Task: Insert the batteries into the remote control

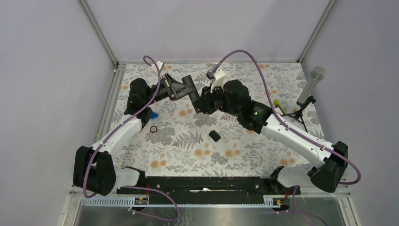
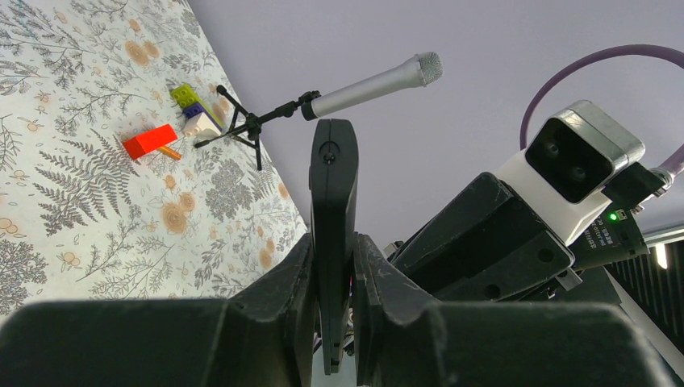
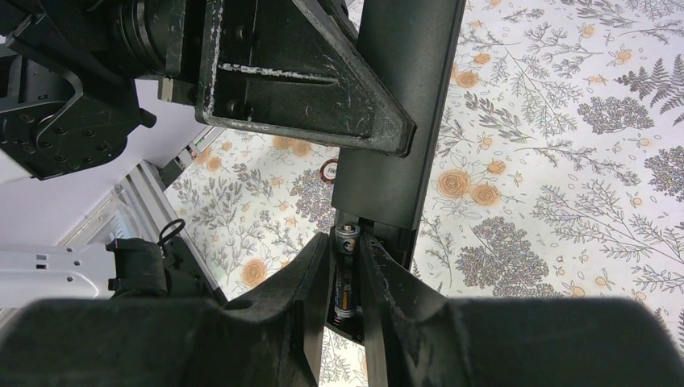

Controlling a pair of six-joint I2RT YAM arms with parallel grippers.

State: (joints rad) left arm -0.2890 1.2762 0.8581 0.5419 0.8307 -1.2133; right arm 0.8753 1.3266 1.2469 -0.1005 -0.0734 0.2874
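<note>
Left gripper [image 2: 333, 262] clamps the remote [image 2: 332, 177] edge-on. Right gripper [image 3: 347, 270] pinches 1 battery [image 3: 347, 282] at the remote's end. The cover [image 1: 214, 136] lies on the table [image 1: 188, 150].

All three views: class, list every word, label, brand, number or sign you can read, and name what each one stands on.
No text can be read in any view.
The battery in the right hand: coloured label print, too small and blurred to read.
The small brown ring: a pale mark inside, illegible.
The remote control: no print visible.
</note>
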